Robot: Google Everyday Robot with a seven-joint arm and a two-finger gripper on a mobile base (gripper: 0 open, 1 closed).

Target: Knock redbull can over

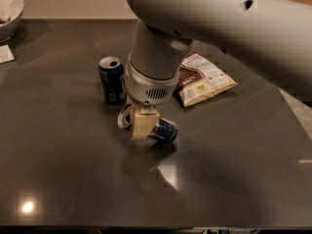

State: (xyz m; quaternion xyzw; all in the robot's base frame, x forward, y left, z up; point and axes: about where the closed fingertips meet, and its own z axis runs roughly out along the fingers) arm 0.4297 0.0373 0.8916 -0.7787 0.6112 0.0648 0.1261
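Note:
The redbull can (165, 130) is held tilted in my gripper just above the dark table (234, 169), silver top (124, 117) pointing left and blue body pointing right. My gripper (144, 125) hangs straight over the can's middle and covers it, with its cream-coloured tip against the can. The grey wrist and the large white arm rise above it and hide the table behind.
An upright dark-blue can (111, 79) stands just left of and behind the gripper. A snack bag (202, 79) lies to the right behind the arm. A white bowl (7, 6) and a white slip (6, 54) sit at the far left.

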